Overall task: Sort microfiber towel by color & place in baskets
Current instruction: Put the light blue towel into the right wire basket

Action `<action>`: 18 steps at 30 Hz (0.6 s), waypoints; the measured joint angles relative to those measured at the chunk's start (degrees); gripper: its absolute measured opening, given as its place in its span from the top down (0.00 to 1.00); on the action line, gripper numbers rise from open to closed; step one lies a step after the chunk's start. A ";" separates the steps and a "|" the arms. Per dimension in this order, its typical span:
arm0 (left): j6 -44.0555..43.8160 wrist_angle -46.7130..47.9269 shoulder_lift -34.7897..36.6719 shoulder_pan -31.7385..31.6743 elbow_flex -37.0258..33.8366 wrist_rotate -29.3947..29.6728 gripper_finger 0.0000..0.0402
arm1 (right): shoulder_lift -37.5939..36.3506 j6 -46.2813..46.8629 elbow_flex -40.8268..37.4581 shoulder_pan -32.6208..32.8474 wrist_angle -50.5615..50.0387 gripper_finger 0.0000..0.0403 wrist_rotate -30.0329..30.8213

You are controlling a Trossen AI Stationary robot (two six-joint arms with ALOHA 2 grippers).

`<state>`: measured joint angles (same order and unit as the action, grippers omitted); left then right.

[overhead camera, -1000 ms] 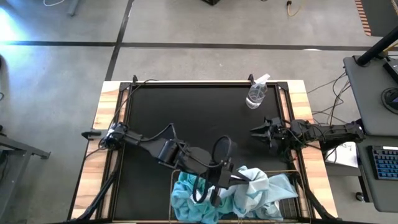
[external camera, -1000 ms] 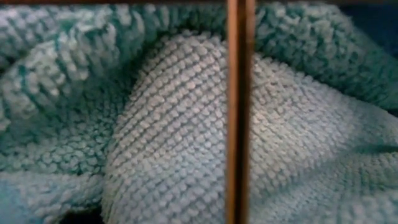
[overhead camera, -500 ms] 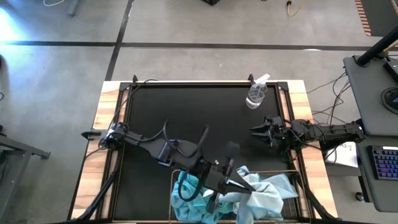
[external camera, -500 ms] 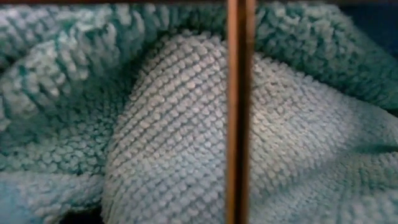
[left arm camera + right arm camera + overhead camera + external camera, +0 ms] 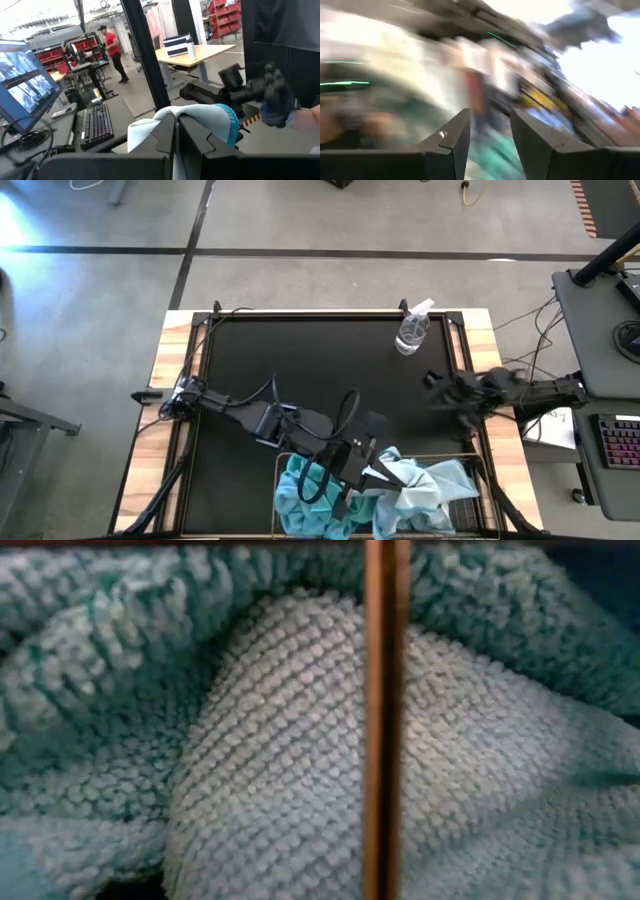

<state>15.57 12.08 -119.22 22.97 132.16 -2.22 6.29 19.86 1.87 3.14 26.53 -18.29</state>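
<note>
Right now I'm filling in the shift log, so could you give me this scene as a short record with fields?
left pincer: shut on a pale towel, above the towel pile
right pincer: open, holding nothing, at the table's right edge
towel pile: turquoise and pale cloths heaped at the near edge
basket: wire, around the pile
spray bottle: far right of the table, apart from the towels
</note>
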 joint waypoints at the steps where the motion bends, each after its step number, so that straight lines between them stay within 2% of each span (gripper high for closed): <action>1: 0.00 -0.07 0.00 -0.01 0.00 0.00 1.00 | 0.72 -0.89 0.02 0.13 6.56 0.67 -6.00; 3: -0.02 -0.03 0.00 -0.01 0.02 0.02 1.00 | 2.35 -0.99 0.04 0.61 17.63 0.67 -13.92; 5: -0.02 0.03 0.00 -0.01 0.04 0.02 1.00 | 3.68 0.71 0.09 1.13 23.59 0.67 -16.45; 11: -0.02 0.04 0.00 -0.01 0.07 0.02 1.00 | 7.11 2.21 0.13 1.35 18.68 0.67 -16.23; 18: -0.02 0.43 0.00 0.01 0.09 0.02 1.00 | 9.31 4.40 0.29 1.35 18.85 0.67 -16.23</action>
<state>15.55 12.51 -119.22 22.98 132.25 -2.20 15.59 24.25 2.15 4.49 45.38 -34.52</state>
